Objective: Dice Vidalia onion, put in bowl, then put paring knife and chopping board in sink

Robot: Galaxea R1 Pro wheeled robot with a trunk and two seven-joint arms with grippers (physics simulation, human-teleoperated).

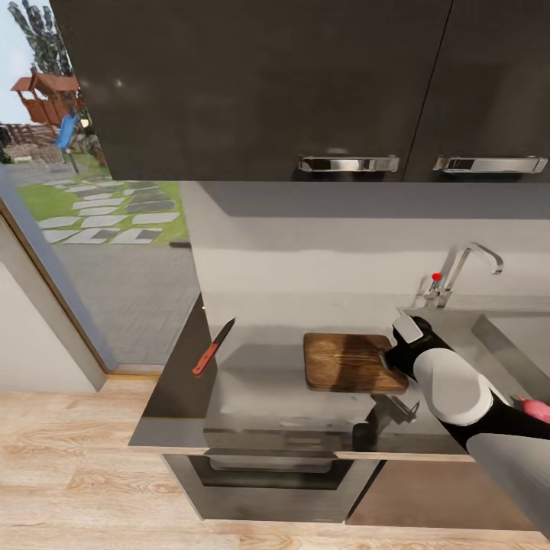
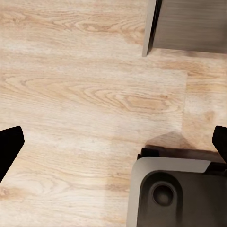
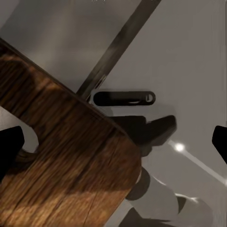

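The brown chopping board [image 1: 351,362] lies flat on the grey countertop [image 1: 260,382]. My right gripper [image 3: 113,144] hovers open over the board's right edge [image 3: 71,161], its black fingertips [image 3: 10,146] spread wide. Off to the left, near the countertop's end, rests the red-handled paring knife [image 1: 213,347]. A pinkish Vidalia onion [image 1: 535,409] peeks out behind my right arm [image 1: 458,389], at the sink [image 1: 519,336]. The chrome tap [image 1: 466,267] with its red knob stands at the back. My left gripper [image 2: 113,142] hangs open above the wood floor [image 2: 85,94]. The bowl is out of view.
Glossy black upper cabinets [image 1: 267,84] with chrome handles hang over the worktop. An oven [image 1: 267,473] sits under the countertop. A glass opening [image 1: 92,191] to a garden is at the left. The robot's base [image 2: 175,194] shows beneath my left gripper.
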